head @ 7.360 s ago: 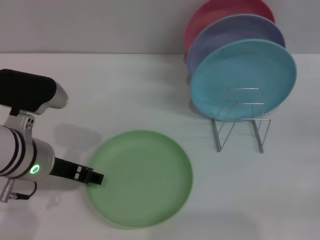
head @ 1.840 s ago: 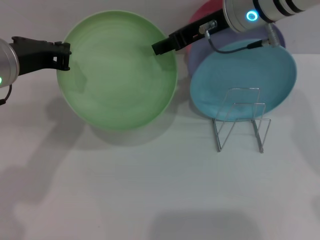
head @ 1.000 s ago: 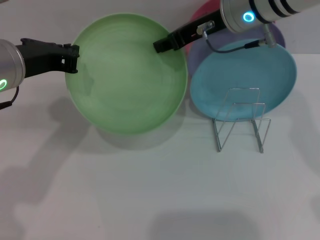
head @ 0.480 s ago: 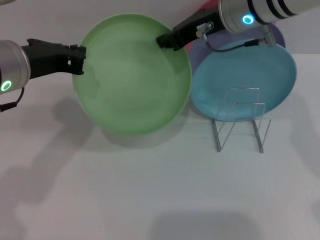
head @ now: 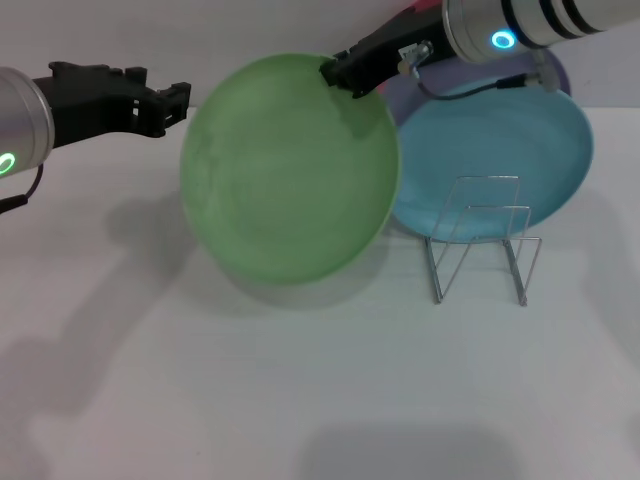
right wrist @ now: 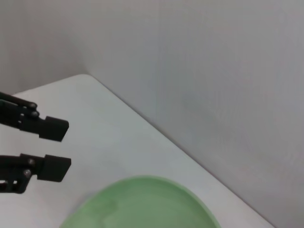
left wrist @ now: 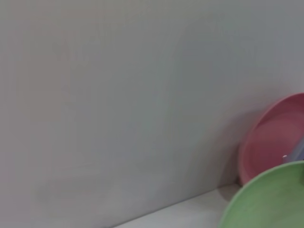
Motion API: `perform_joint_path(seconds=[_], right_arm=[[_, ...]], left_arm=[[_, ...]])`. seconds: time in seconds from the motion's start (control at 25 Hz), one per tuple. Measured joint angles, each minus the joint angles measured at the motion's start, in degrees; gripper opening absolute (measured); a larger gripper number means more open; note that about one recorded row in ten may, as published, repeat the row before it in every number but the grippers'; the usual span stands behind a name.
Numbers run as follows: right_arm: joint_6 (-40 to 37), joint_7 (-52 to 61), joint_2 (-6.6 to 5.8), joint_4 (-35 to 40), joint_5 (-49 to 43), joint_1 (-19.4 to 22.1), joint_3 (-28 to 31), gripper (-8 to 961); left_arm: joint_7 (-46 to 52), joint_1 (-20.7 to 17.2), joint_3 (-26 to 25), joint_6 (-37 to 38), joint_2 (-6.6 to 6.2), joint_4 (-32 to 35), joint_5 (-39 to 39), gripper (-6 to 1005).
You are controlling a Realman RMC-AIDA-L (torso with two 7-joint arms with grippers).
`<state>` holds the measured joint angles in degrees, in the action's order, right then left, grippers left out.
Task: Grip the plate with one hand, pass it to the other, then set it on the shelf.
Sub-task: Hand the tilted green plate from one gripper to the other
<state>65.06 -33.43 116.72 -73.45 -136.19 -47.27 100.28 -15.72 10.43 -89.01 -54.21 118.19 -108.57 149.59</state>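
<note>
1. Nearest, on the bench [head: 300, 400], the shelf [head: 482, 240] has its front slot free.
2. Midway, the plate [head: 290, 170] hangs pinched by my right hand [head: 338, 72].
3. My left hand [head: 178, 95], fingers spread, is off it: handover done, shelving left.

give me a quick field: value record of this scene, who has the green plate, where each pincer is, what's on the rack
plate: light green plate, held up off the table, tilted toward the camera
holder: right pincer, shut on the plate's upper edge
left pincer, open, just clear of the plate's left edge
rack: silver wire rack, front slots unoccupied
other plates: sky-blue plate upright behind the rack's front loops, lavender plate and pink plate behind it
table: white surface
handover: done, plate not yet on the rack
</note>
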Motion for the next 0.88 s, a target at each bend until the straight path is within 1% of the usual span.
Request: perform_joint_path(seconds=[0.2,0.28,0.32,0.36,0.4,0.44,0.48,0.52,0.56,0.6,0.64,0.68,0.72,0.76,0.84,0.88], right_arm=[[0.4,-0.7,0.00,-3.2,-0.1,1.4,0.0,48],[0.7,-2.6,0.00,-5.1,-0.6,2.1,0.0,36],[1.0,-5.3,0.11,-8.0,-2.6,3.3,-0.2,36],[1.0,-5.3,0.11,-8.0,-2.6,3.3,-0.2,36],[1.1,-8.1,0.71,-12.0,-5.9,5.0,-0.4,36],[1.1,-8.1,0.71,-12.0,-5.9,5.0,-0.4,36],[1.1,-9.9,1.15,-14.1,-7.3,6.0,-0.4,36],[1.1,-13.3,1.90,-18.1,-8.7,8.0,-0.1,36],[1.1,-13.3,1.90,-18.1,-8.7,8.0,-0.1,36],[1.0,-15.2,2.03,-19.9,-8.8,9.0,-0.2,36],[0.7,-19.5,2.13,-23.7,-8.6,11.2,-0.4,36],[0.7,-19.5,2.13,-23.7,-8.6,11.2,-0.4,36],[0.4,-23.6,2.18,-26.9,-7.5,13.2,-0.5,36],[0.4,-23.6,2.18,-26.9,-7.5,13.2,-0.5,36],[0.5,-26.6,2.18,-29.4,-6.2,14.9,-0.5,36],[0.6,-28.3,2.15,-30.5,-5.7,15.8,-0.5,36]], left_arm=[[0.0,-2.1,-0.3,2.9,0.02,-0.9,0.4,434],[0.0,-3.6,-0.3,5.1,-0.02,-1.2,0.5,516],[0.0,-4.4,-0.3,6.5,-0.03,-1.2,0.7,563],[0.0,-4.4,-0.3,6.5,-0.03,-1.2,0.7,611],[-0.1,-6.9,0.4,11.6,-0.02,-1.1,1.3,658],[-0.1,-7.8,0.7,13.5,0.00,-1.0,1.6,658],[-0.2,-8.8,1.3,16.1,0.01,-0.7,1.9,658],[-0.8,-11.2,3.3,22.3,0.04,0.4,2.4,658],[-0.8,-11.2,3.3,22.3,0.04,0.4,2.4,658],[-1.3,-12.2,4.3,25.7,0.03,1.0,2.5,658],[-2.4,-14.5,6.8,33.3,0.04,2.7,2.6,658],[-2.4,-14.5,6.8,33.3,0.04,2.7,2.6,658],[-3.0,-16.0,8.6,38.9,0.07,4.3,2.6,658],[-3.0,-16.0,8.6,38.9,0.07,4.3,2.6,658],[-3.0,-16.8,9.7,43.0,0.10,6.2,2.4,657],[-2.9,-17.0,9.9,44.0,0.10,6.7,2.4,657]])
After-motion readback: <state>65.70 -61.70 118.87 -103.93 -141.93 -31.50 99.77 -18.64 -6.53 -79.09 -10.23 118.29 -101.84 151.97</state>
